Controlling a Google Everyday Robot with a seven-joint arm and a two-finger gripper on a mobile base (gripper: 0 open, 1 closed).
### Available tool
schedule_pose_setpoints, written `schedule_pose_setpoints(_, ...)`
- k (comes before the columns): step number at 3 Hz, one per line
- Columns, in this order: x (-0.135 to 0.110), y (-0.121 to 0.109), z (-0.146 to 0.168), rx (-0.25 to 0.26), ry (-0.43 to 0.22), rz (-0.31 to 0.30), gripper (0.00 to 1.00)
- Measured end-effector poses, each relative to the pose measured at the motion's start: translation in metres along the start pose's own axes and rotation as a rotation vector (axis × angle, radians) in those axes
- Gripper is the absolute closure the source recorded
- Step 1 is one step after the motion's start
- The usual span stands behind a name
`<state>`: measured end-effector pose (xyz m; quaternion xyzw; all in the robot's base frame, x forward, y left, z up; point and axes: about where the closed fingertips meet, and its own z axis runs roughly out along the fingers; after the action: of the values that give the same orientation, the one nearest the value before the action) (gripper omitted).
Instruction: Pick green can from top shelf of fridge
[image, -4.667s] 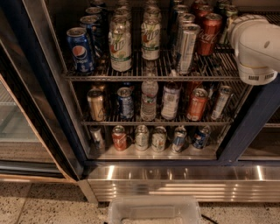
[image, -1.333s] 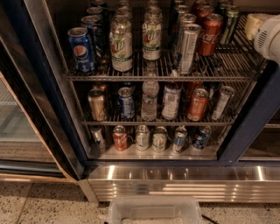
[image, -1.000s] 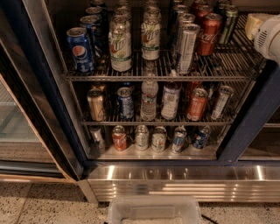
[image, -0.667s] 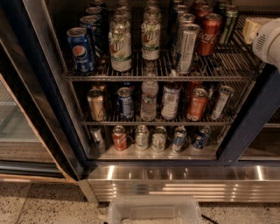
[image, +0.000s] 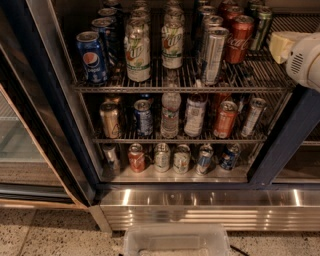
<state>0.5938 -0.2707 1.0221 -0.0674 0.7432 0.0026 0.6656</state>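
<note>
Here, a Google Everyday Robot's white-and-cream gripper (image: 290, 52) hovers at the right edge of the dark-blue-framed display fridge (image: 282, 142), level with the silvery wire-rack top shelf (image: 150, 88). The slim dark green can with a silver top (image: 262, 29) stands upright toward the back right of that shelf. It is just beside the red Coca-Cola can (image: 240, 33) and just left of the gripper, apart from it. Whether the gripper is open or closed cannot be told from this angle, though nothing is seen in its hold. The approach looks largely made; closing in, gripping the can and lifting it out all remain.
</note>
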Motion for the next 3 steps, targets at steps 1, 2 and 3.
schedule_pose_setpoints(1, -0.005, 0.013, -0.008, -0.082, -0.012, 0.003, 1.00)
schedule_pose_setpoints(2, -0.001, 0.010, -0.030, -0.166, -0.033, 0.019, 1.00)
schedule_pose_setpoints(3, 0.013, -0.023, -0.074, -0.173, -0.026, 0.032, 1.00)
